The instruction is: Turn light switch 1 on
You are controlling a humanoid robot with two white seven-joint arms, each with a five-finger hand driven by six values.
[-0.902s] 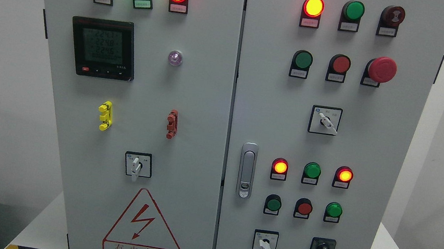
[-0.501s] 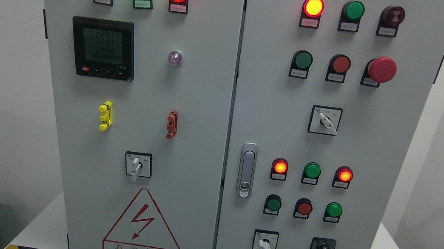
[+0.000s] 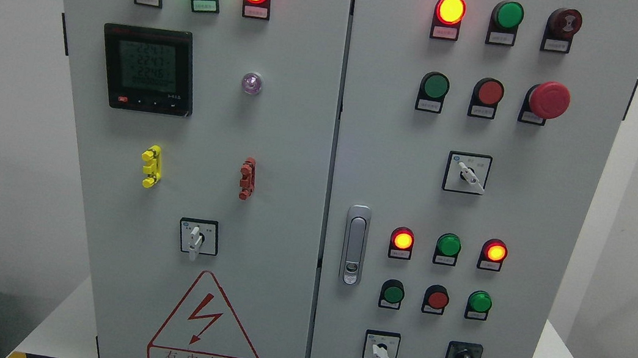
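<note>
Grey metal two-door control cabinet, lamps lit, no robot fingers showing.
Their state can't be told; the round green push button sits untouched.

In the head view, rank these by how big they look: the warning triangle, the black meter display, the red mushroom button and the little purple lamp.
Largest to smallest:
1. warning triangle
2. black meter display
3. red mushroom button
4. purple lamp
All sit on the same cabinet front, so nearness hardly skews this.

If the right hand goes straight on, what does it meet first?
Neither hand shows in the head view, so its direction cannot be told. Only the cabinet door with its buttons stands ahead.
</note>
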